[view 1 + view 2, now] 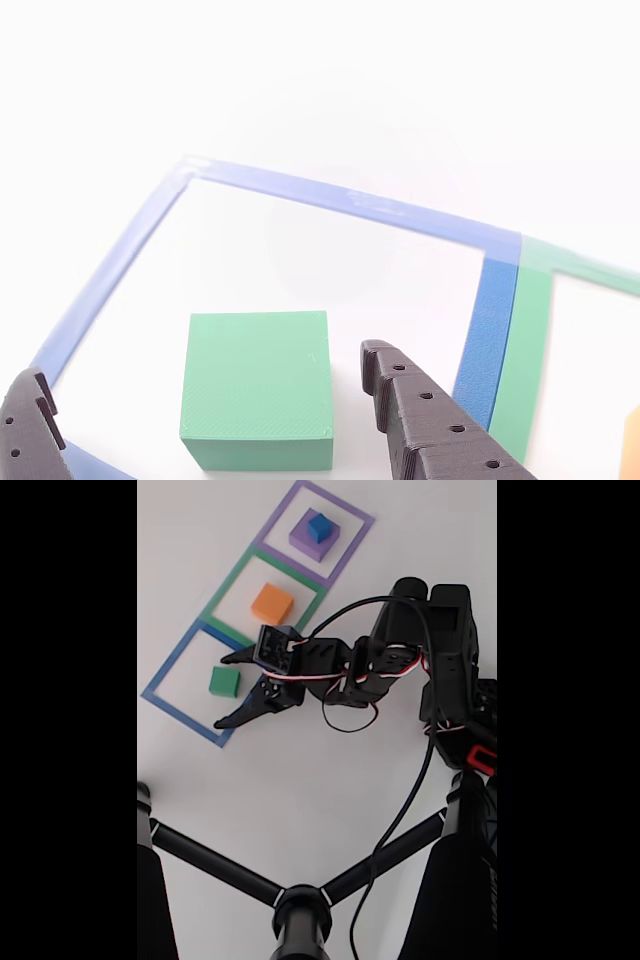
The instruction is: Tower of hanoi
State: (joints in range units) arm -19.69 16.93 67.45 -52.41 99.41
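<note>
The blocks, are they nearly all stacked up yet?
Not yet. Done: the blue cube sits on the purple slab in the purple outline. The orange block lies alone in the green outline. In hand: the tool is open around the green block in the blue outline, not gripping. Left: most stacking.

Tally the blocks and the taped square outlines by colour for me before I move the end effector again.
Blocks:
blue block: 1
purple block: 1
orange block: 1
green block: 1
Outlines:
purple outline: 1
green outline: 1
blue outline: 1
Total: 4 blocks, 3 outlines, 7 things.
</note>
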